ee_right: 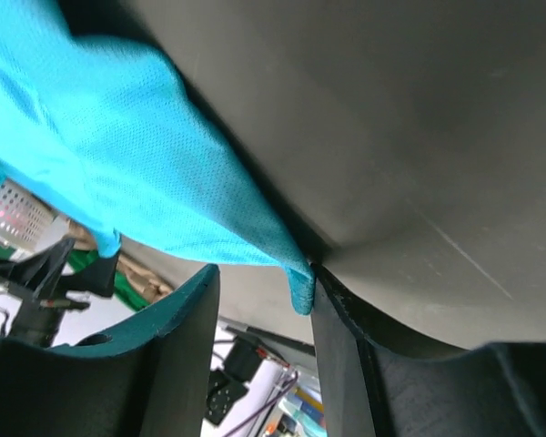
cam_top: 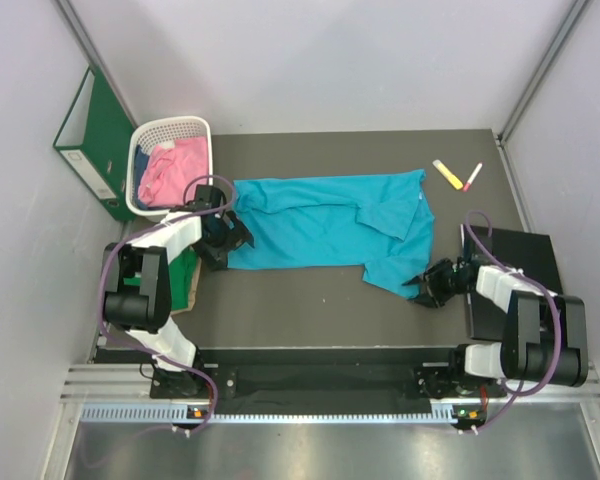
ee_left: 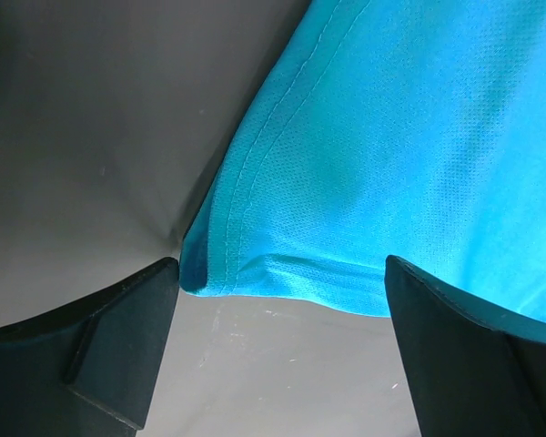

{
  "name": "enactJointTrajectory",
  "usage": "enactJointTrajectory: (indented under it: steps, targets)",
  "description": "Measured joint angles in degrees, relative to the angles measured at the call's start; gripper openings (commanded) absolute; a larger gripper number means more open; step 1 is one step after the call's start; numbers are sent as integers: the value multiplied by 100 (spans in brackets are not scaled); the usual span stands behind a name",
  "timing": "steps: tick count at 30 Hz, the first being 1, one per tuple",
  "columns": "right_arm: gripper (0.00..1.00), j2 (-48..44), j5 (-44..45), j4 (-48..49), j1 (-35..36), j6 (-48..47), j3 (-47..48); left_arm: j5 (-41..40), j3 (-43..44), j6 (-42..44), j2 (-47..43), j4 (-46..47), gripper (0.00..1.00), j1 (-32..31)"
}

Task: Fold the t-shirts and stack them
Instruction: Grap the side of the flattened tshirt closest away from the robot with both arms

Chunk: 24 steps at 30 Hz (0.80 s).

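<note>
The teal t-shirt [cam_top: 310, 225] lies spread across the dark counter [cam_top: 310, 300]; the left tool [cam_top: 225, 237] gapes wide around its left hem corner, not pinching; the right tool [cam_top: 427, 288] stands narrower, the shirt's near-right tip against one finger [ee_right: 346, 364], unclamped.

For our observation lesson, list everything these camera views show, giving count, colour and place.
teal t-shirt: one, teal-blue, spread across mid-table
pink t-shirt: one, pink, bundled in the basket
green t-shirt: one, green, mostly hidden under the left arm
basket: one, white, far left
ring binder: one, green, against the left wall
markers: two, yellow and pink, far right
flat box: one, black, right edge
table: one, dark grey
left gripper: one, black, open at the teal t-shirt's left edge
right gripper: one, black, open at its near right corner
</note>
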Motion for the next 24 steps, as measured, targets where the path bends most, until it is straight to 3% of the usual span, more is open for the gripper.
enactJointTrajectory:
  steps: [4,5,10,13,15,17,19,24]
  targets:
    - [42,101,173,-275,-4,-107,195,-22,20,0,0,0,98,17]
    - [31,127,214,-345,-4,-153,240,-33,20,0,0,0,98,22]
    - [0,278,376,-461,-24,-393,319,-68,31,-15,22,-4,96,24]
    - [0,409,444,-463,-31,-535,415,-153,109,-15,138,-4,95,26]
    - [0,461,450,-455,-33,-588,463,-214,173,-11,192,-24,90,26]
    - [0,466,448,-448,-33,-627,470,-264,254,11,238,-28,48,26]
    - [0,466,452,-459,-33,-649,485,-321,310,26,251,-20,0,26]
    - [0,457,516,-487,-37,-693,553,-345,461,179,363,-50,0,24]
